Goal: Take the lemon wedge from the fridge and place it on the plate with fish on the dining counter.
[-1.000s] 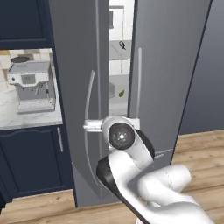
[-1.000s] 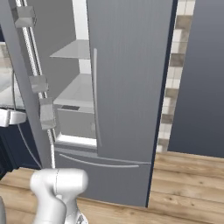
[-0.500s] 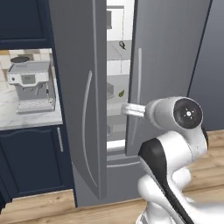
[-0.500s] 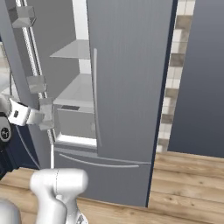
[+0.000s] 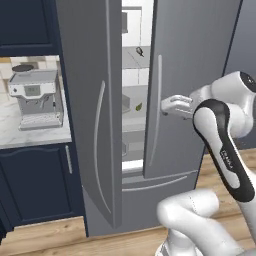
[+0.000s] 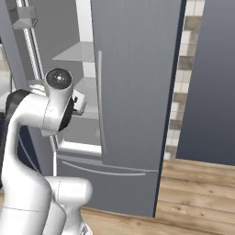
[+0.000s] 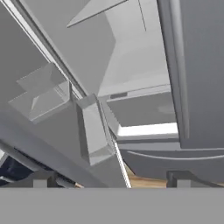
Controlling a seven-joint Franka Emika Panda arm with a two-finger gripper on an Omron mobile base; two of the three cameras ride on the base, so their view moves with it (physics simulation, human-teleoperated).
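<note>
The fridge [image 5: 190, 60] stands with its left door [image 5: 95, 125] swung partly out, so a narrow gap shows the white interior. On a middle shelf in that gap lies the lemon wedge [image 5: 139, 106], a tiny olive-green sliver. My gripper [image 5: 166, 105] hovers right of the gap, in front of the right door's handle [image 5: 156, 100], pointing toward the interior. In the hand view the gripper [image 7: 111, 179] is open, its tips wide apart with nothing between them, facing the shelves and door bins [image 7: 94, 131]. The plate and the dining counter are out of view.
A small dark curled object [image 5: 139, 50] lies on an upper shelf. Left of the fridge a coffee machine [image 5: 35, 100] stands on a marbled worktop [image 5: 10, 132] above navy cabinets [image 5: 40, 185]. A tiled wall [image 6: 183, 69] and wood floor [image 6: 197, 193] lie to the right.
My arm has swung rightward, from the left door's handle across the gap to the front of the right door. The left door stays ajar.
</note>
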